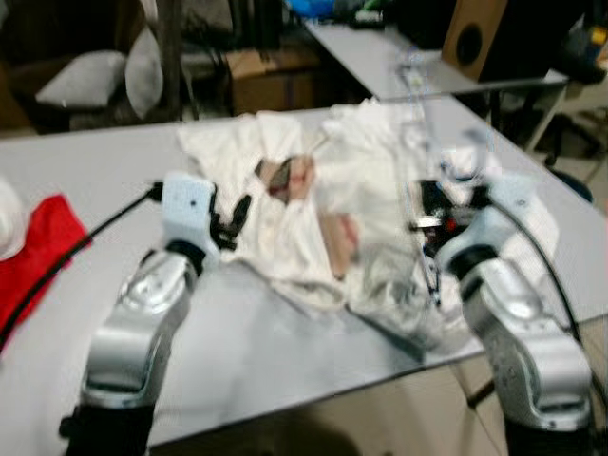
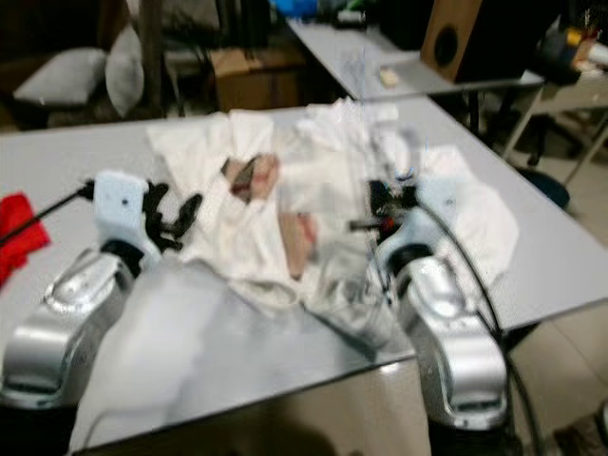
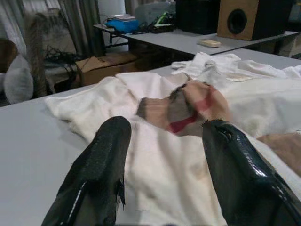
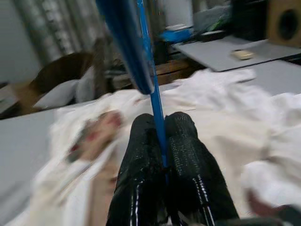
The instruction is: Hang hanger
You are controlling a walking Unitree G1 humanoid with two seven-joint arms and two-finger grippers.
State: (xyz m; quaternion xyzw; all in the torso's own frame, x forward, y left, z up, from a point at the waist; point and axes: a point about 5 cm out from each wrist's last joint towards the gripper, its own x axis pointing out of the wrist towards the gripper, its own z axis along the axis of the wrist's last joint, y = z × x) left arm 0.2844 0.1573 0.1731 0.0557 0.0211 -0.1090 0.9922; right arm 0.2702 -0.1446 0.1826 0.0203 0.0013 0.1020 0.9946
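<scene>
grey table (image 1: pixel 85 171): crumpled white garment (image 1: pixel 285 228) with a plaid collar lining (image 3: pixel 188 110) spread across its middle. red cloth (image 1: pixel 38 247) at the far left edge. left gripper (image 3: pixel 164 165): fingers spread wide, empty, poised just over the garment's left side. right gripper (image 4: pixel 162 155): fingers pinched tight on the thin rod of a blue hanger (image 4: pixel 129 47), which rises from the fingertips above the garment's right side. speaker (image 1: pixel 475 38) on a table behind.

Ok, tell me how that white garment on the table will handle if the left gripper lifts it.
The white garment lies rumpled in soft folds, so it will probably droop. It spreads wide, so one pinch by the open left gripper likely trails cloth. It looks light.
</scene>
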